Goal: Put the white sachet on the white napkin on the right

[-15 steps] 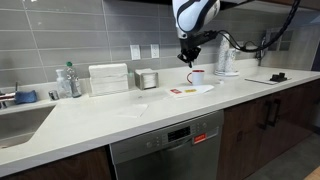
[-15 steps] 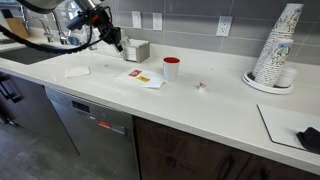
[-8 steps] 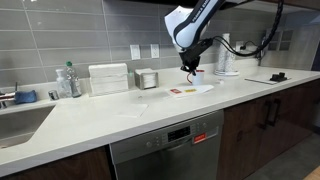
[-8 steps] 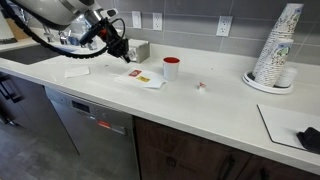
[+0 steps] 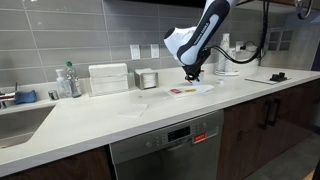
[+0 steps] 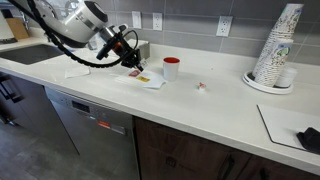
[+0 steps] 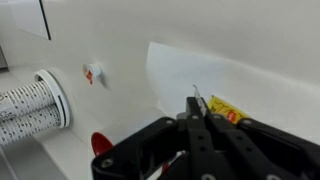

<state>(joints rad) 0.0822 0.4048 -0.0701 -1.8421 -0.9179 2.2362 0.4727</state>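
The white sachet (image 6: pixel 201 87) lies on the counter to the right of a red cup (image 6: pixel 171 68); it also shows in the wrist view (image 7: pixel 92 73). The white napkin (image 6: pixel 150 81) lies left of the cup with a red-orange and a yellow packet (image 7: pixel 225 108) on it; it also shows in an exterior view (image 5: pixel 200 89) and the wrist view (image 7: pixel 200 65). My gripper (image 6: pixel 137 67) is shut and hovers low over the napkin's packet end, well away from the sachet. It also shows in an exterior view (image 5: pixel 191 76) and the wrist view (image 7: pixel 196 100).
A fainter square napkin (image 5: pixel 135 108) lies further along the counter. A white dispenser (image 5: pixel 108 78), a metal holder (image 5: pixel 148 79) and a bottle (image 5: pixel 68 82) stand by the wall, near a sink (image 5: pixel 15 120). A stack of paper cups (image 6: pixel 280 45) and a black object (image 6: pixel 308 138) are at the far end.
The arm has come down from above the counter to just over the napkin. The sachet has not moved.
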